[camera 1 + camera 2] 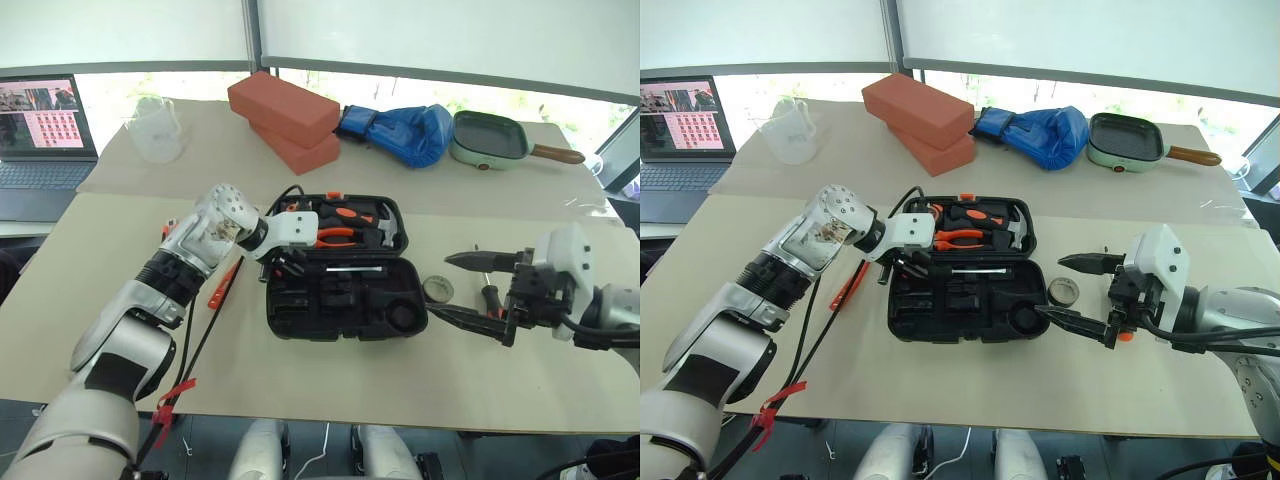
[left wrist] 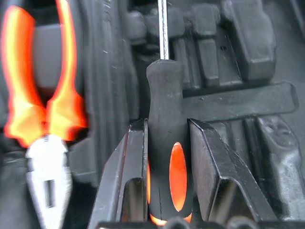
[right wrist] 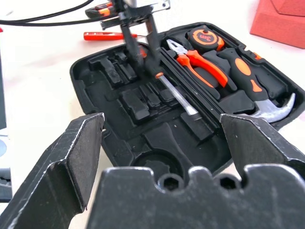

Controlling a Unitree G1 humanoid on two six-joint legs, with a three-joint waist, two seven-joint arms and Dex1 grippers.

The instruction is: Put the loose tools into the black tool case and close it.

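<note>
Two grippers work over the beige table. At far left, a laptop shows a grid of pictures; no text on it is legible. A clear measuring jug stands beside it. A slim orange tester pen lies on the table just left of the black tool case. The case lies open. The left gripper is clenched on the black-and-orange handle of a screwdriver, whose shaft points along the recesses in the near half. The far half holds orange-handled pliers, a hammer and a tape measure with an orange logo, unreadable. A small grey tape roll rests just right of the case. The right gripper hovers nearby, jaws released and empty.
</note>
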